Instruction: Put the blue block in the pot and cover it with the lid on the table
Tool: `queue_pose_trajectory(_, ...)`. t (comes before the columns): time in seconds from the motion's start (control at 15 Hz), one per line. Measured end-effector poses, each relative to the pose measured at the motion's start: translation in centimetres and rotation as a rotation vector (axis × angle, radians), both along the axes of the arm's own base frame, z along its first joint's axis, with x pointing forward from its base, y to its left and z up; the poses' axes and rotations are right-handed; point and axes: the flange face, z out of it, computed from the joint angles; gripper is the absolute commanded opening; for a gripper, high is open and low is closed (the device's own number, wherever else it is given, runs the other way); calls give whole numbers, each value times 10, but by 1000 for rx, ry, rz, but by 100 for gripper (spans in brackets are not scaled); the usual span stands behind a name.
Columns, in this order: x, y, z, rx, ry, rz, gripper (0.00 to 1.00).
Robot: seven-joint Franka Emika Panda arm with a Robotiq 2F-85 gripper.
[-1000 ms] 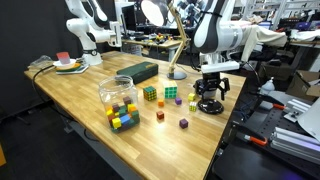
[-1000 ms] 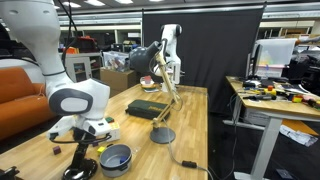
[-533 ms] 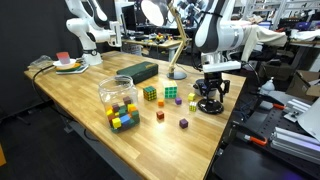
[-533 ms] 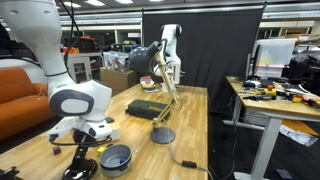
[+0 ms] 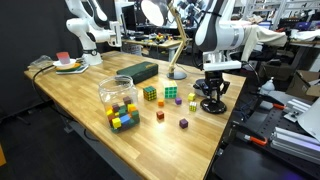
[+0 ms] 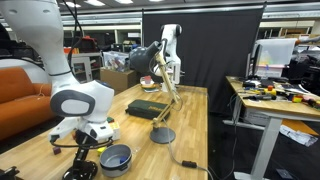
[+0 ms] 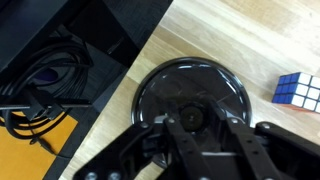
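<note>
The lid [image 7: 170,85] is a flat round black disc lying on the wooden table near its edge. My gripper [image 7: 193,120] stands tilted over it, and its fingers press the central knob from both sides, shut on it. In both exterior views the gripper [image 5: 212,96] [image 6: 84,152] is down at the lid [image 5: 210,106]. The pot [image 6: 115,157], small, grey and round, sits open on the table right beside the gripper. The blue block can be made out inside the pot in the second exterior view.
A clear jar of coloured blocks [image 5: 119,100] stands mid-table, with colour-puzzle cubes [image 5: 150,94] [image 7: 298,92] and small orange [image 5: 159,116] and purple [image 5: 183,124] cubes nearby. A desk lamp's round base [image 6: 162,135] and a dark box [image 5: 135,71] lie further back. Cables [image 7: 50,85] lie beyond the table edge.
The jaws have closed from wide open onto the lid's knob. The arm and the lid have stayed where they were.
</note>
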Motion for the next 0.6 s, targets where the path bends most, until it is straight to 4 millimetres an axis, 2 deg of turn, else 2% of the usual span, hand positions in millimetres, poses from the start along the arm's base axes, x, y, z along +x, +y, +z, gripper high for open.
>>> queue_pose_trajectory(0.33, -1, 0, 7, 4, -5, -7, 8)
queue_pose_trajectory(0.6, -13, 10, 42, 4, -13, -29, 8)
